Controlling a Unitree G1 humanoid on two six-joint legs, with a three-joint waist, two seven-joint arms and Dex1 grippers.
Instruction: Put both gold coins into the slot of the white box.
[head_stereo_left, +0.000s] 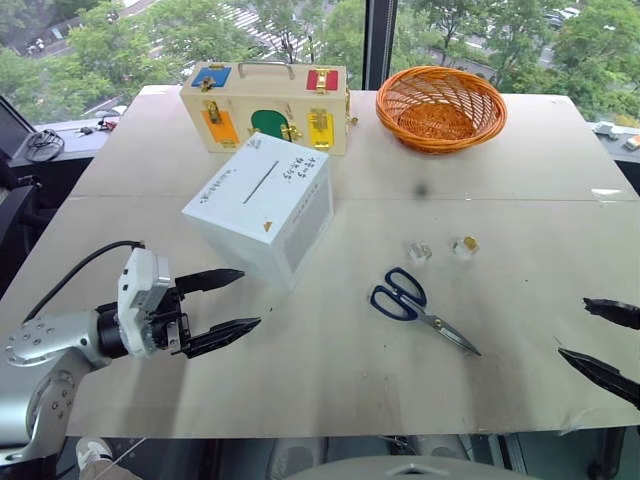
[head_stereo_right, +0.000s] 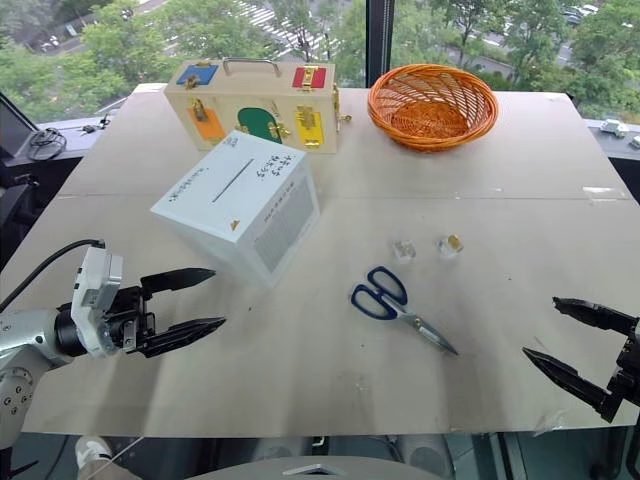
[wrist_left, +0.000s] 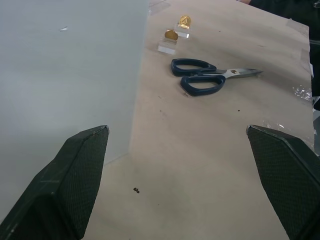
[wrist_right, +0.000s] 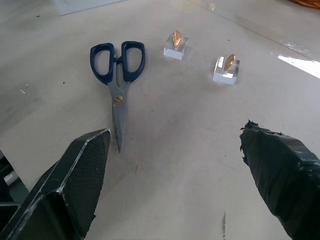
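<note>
While both gold coins (wrist_right: 176, 38) (wrist_right: 229, 62) stand on edge in their two small clear holders (wrist_right: 225, 72), nothing delivered yet: step in hand reads as the approach to the first pick. Coins sit side by side near mid-table, just beyond the blue-handled scissors (head_stereo_left: 420, 306), well apart from the white box (head_stereo_left: 262, 208). Box rests tilted on the table (head_stereo_left: 330, 370) on the left side, slot (head_stereo_left: 260, 182) on its upward-facing top, clear of obstruction, just in front of the tan wooden case (head_stereo_left: 266, 107); orange basket (head_stereo_left: 440, 107) at the far right, not involved. Left gripper (head_stereo_left: 222, 305) hovers with fingers spread wide, empty, just beside the box's near corner. Right gripper (head_stereo_right: 578, 350) also spread wide, empty, low over the near right edge, coins ahead of it past the scissors' tip. Next move, as a judgement: reach with the right gripper over to the nearer coin, line the fingertips across the disc's flat faces, pinch above the holder and lift straight out. Thin coin, loose light holder: likely risk is tipping the holder or dragging it along.
</note>
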